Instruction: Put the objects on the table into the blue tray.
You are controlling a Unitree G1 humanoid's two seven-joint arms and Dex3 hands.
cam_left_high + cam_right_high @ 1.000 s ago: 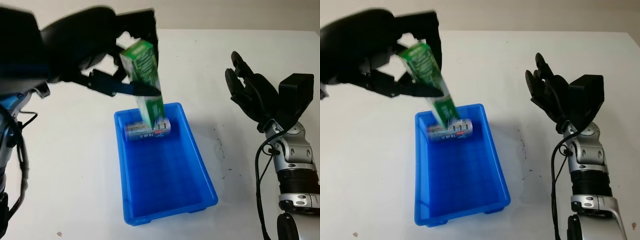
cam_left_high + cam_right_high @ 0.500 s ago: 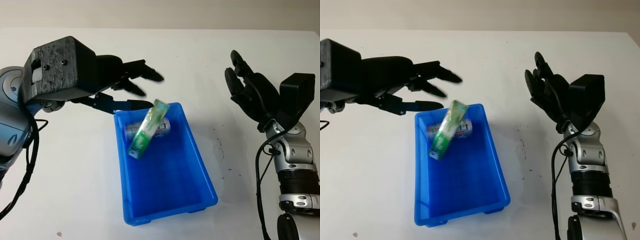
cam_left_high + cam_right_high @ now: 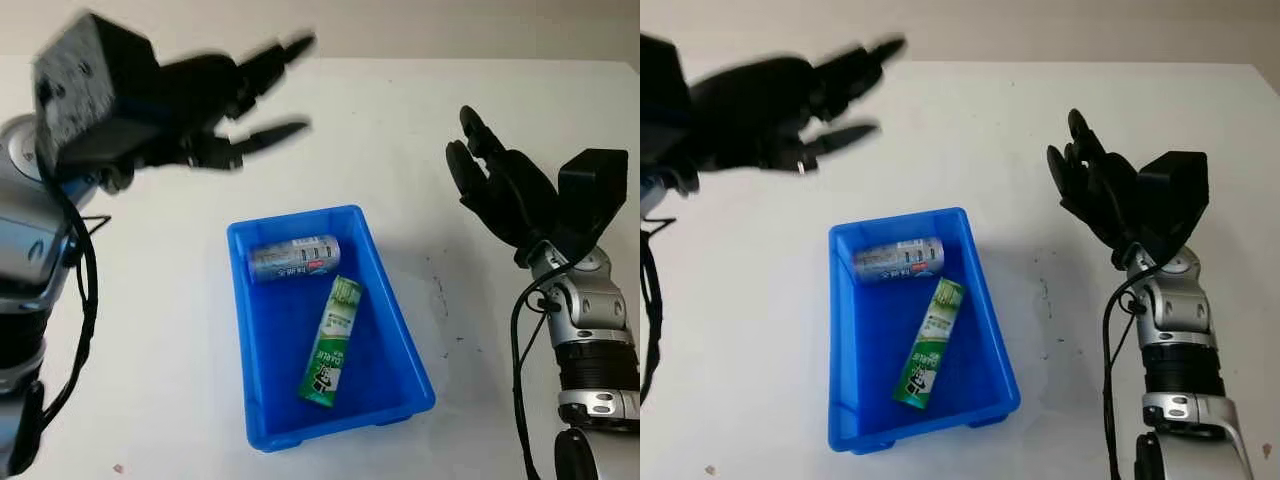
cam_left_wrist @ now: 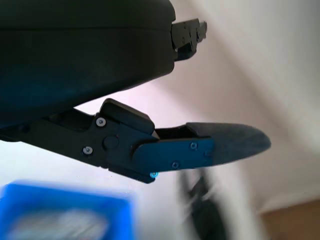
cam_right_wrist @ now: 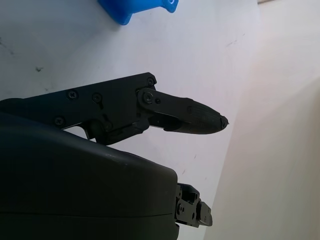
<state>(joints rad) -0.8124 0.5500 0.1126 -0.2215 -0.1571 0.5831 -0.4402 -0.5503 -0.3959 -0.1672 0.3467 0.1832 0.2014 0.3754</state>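
A blue tray (image 3: pixel 413 357) sits on the white table in front of me. Inside it a silver can (image 3: pixel 293 257) lies on its side at the far end. A green box (image 3: pixel 332 342) lies flat in the tray's middle, slanting toward the near left corner. My left hand (image 3: pixel 255 105) is open and raised above the table, behind and to the left of the tray, holding nothing. My right hand (image 3: pixel 495 185) is open and held up to the right of the tray.
The white table (image 3: pixel 150 330) stretches around the tray on all sides. Small dark marks (image 3: pixel 440 295) dot the surface right of the tray. A corner of the tray (image 5: pixel 135 9) appears in the right wrist view.
The left hand let go of the green box, which dropped and now lies flat in the tray. The left hand has moved back from the tray. The right hand stayed put.
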